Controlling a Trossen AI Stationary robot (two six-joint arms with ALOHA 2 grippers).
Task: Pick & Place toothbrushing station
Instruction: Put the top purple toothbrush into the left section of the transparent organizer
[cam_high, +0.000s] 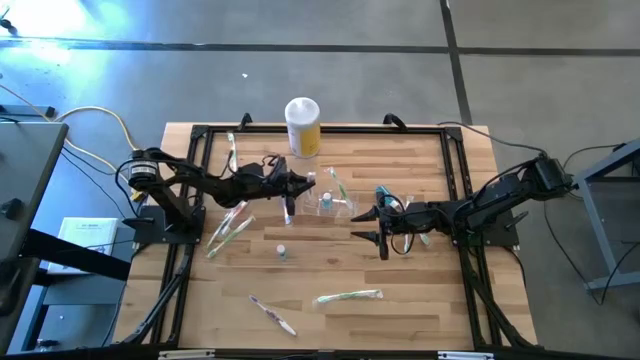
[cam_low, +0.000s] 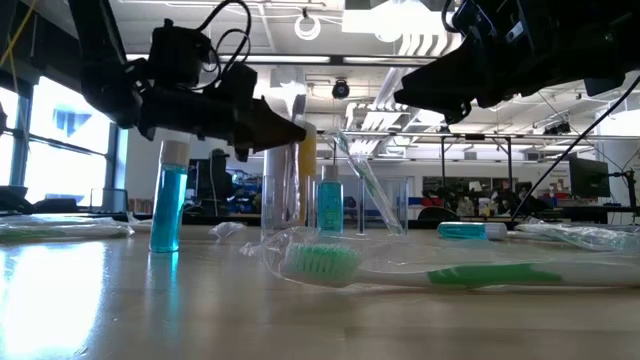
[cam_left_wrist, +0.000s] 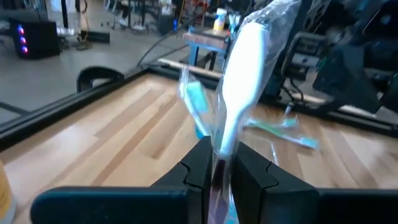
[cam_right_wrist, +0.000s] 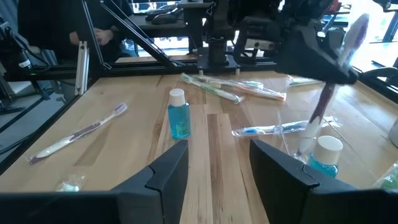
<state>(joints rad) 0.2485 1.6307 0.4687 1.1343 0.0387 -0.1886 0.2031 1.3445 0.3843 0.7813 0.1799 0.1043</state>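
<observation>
My left gripper (cam_high: 305, 183) reaches in from the table's left and is shut on a clear-wrapped toothbrush (cam_right_wrist: 320, 106), which stands steeply in the clear holder's left compartment. The brush's white end (cam_left_wrist: 242, 68) rises above the fingers. Its lower end (cam_right_wrist: 305, 146) reaches down close to the table behind a small blue bottle (cam_right_wrist: 324, 155). A green toothbrush (cam_low: 365, 180) leans in the holder (cam_low: 385, 205). My right gripper (cam_high: 372, 225) stands open just right of the holder, nothing between its fingers (cam_right_wrist: 168, 174). My left gripper pinches the wrapped toothbrush between its two fingers (cam_left_wrist: 199, 168), on the upper stretch of the handle (cam_left_wrist: 219, 155) below the white end. The fingers come level from the table's left and lie across the brush. The brush stands steeply tilted; whether its lower end touches the table I cannot tell.
A yellow white-topped canister (cam_high: 302, 125) stands at the far edge. A second blue bottle (cam_high: 282, 252) stands nearer the front. Wrapped toothbrushes lie at the left (cam_high: 230, 230), front centre (cam_high: 348, 296) and front left (cam_high: 272, 313). A black frame (cam_high: 200, 135) rims the table.
</observation>
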